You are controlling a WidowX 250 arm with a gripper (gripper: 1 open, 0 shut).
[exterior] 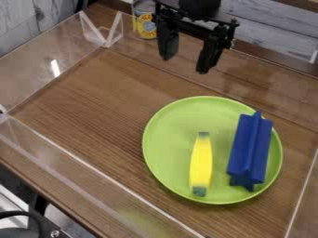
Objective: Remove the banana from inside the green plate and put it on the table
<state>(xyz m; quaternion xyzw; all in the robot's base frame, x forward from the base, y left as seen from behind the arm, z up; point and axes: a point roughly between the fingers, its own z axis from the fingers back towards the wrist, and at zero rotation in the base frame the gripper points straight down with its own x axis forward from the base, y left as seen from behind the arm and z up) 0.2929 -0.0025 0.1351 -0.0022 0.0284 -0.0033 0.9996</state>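
Gripper (pixel 185 61) up high at the back of the table (pixel 87 107), pointing down, jaws wide apart, holding nothing. Well apart from the banana (pixel 200 164), not over it yet.

Banana lying flat inside the plate (pixel 159 139), near the middle, its long way running from the back toward the camera. Blue block (pixel 250 149) in the plate too, just beside the banana on the camera's right, with only a thin gap between them.

Step in hand, by the look of it: getting above the banana to pick it up.

- Come toward the camera until right over the middle of the banana.
- Turn so one jaw goes down each long side, not over the tips.
- Slide one jaw into the thin gap and keep it off the block. Bumping the block could push the banana away.
- Go down slowly and stop just above the plate, no hard pushing.
- Squeeze softly on the fat middle part. Probably smooth and round, so likely to slip or roll if pinched near an end.
- Lift straight up, high enough to clear the rim.
- Carry over to the bare wood on the camera's left, away from the clear walls (pixel 50 70).
- Go low before letting go, so no bounce and no roll.
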